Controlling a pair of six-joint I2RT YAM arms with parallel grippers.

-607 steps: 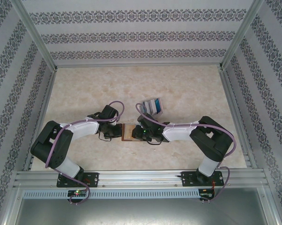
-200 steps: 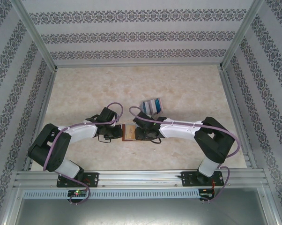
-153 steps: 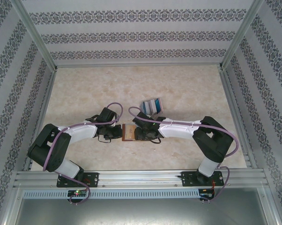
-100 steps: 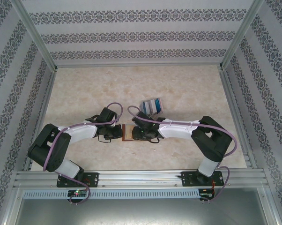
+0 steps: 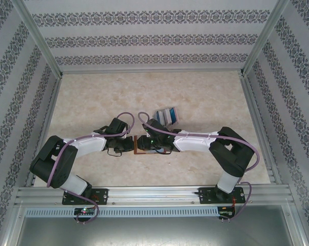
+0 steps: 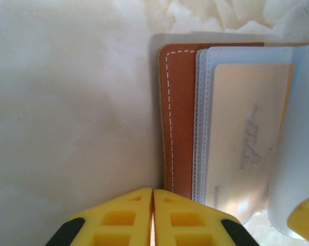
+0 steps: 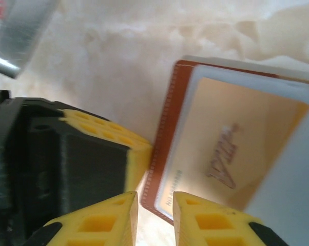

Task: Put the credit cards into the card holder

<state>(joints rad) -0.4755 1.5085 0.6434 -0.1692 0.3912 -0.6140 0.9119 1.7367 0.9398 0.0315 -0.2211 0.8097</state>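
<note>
Card holder (image 6: 177, 123) — reddish-brown, white-stitched — lies open, tan card (image 6: 247, 138) tucked inside.

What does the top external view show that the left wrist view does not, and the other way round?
The top view adds the whole left arm and right arm, the loose stack of cards further back on the table, and the patterned walls. The left wrist view adds close detail: white stitching on the brown card holder, its clear pockets, and an orange card with grey lettering inside one. Both show the card holder, the pale table and the left gripper, shut close to the holder's edge.
</note>
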